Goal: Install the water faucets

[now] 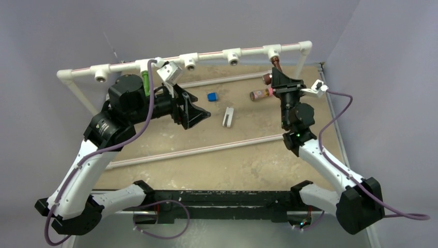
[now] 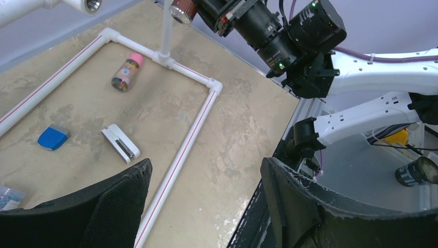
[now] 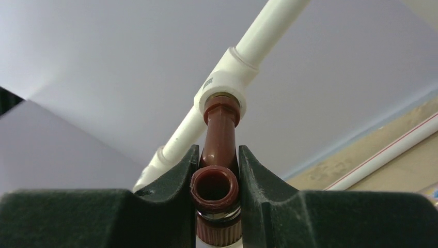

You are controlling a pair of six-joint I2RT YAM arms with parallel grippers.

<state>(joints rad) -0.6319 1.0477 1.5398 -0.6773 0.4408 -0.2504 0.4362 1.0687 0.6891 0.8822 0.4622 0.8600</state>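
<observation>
While R hand (image 3: 217, 154) grips brown faucet (image 3: 220, 126) at tee (image 3: 228, 81) — L hand (image 2: 205, 168) gapes.

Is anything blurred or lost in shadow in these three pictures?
Top external view: soft even light, faint shadows, the table sharp throughout. Left wrist view: the left gripper dark and slightly soft at the bottom, the table behind it crisp. Right wrist view: the brown faucet sharp, the right gripper clamping it almost black, little detail.
</observation>
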